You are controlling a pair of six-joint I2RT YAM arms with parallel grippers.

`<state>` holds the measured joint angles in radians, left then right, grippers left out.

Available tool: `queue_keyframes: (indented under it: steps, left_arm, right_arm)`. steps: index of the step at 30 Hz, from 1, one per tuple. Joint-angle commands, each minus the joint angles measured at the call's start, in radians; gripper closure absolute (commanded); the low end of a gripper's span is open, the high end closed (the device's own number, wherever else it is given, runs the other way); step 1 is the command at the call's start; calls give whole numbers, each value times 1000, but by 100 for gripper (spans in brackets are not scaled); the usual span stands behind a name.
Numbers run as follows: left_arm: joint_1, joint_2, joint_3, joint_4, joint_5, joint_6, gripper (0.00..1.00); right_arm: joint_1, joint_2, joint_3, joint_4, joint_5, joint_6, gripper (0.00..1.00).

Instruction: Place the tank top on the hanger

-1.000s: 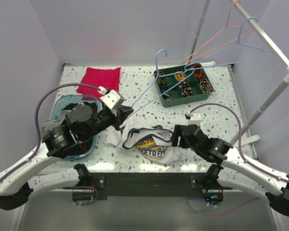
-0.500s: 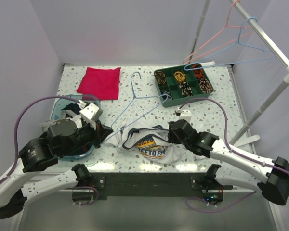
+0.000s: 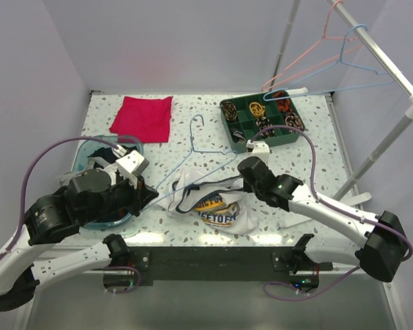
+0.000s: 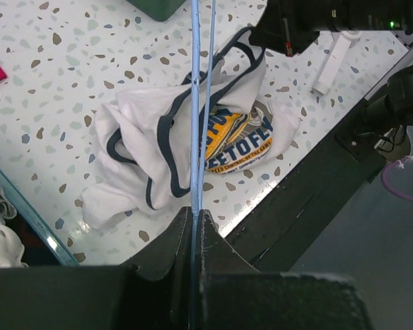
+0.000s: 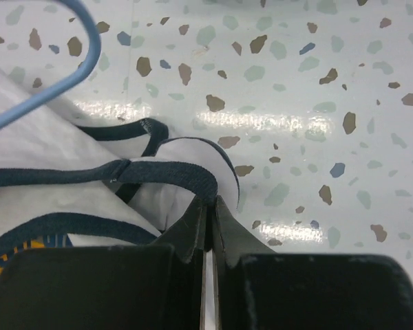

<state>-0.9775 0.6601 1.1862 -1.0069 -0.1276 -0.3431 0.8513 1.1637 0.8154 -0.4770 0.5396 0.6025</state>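
The tank top point(image 3: 213, 205) lies crumpled on the table's near middle, white with navy trim and a yellow-and-blue graphic facing up. The light-blue wire hanger point(image 3: 192, 141) slants over its left part, hook toward the back. My left gripper point(image 3: 150, 196) is shut on the hanger's lower corner. In the left wrist view the hanger's wires point(image 4: 194, 137) run out from the left gripper point(image 4: 196, 214) across the tank top point(image 4: 144, 124). My right gripper point(image 3: 242, 180) is at the top's right edge. The right wrist view shows the right gripper point(image 5: 210, 203) shut on the tank top's navy trim point(image 5: 172, 175), the hanger point(image 5: 89, 62) curving beyond.
A red folded cloth point(image 3: 142, 117) lies at the back left. A green compartment tray point(image 3: 229, 129) sits at the back right. A blue basin point(image 3: 80, 158) of clothes is partly under my left arm. A rack pole point(image 3: 378, 41) at the right carries pink and blue hangers point(image 3: 344, 48).
My right gripper has reached up and left to the tank top's right edge and shut on its navy trim. My left arm has drawn the hanger back, leftward and lower.
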Motion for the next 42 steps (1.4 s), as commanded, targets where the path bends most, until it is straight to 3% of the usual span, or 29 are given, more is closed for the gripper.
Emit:
queue_keyframes:
  steps: [1,14,26,42]
  left_arm:
    - [0,19,50,8,51,55,100]
    - [2,68,49,-1,123,124,100]
    - [2,125,12,73,123,158,100]
    - [2,138,-187,425,177,131,100]
  right_arm:
    - [-75,22,44,11,-12,-70,100]
    - [-130,68,119,9,-66,-135,100]
    - [-130,11,151,-20,-87,-150,100]
    - [-130,-88,166,-69,-118,-150,100]
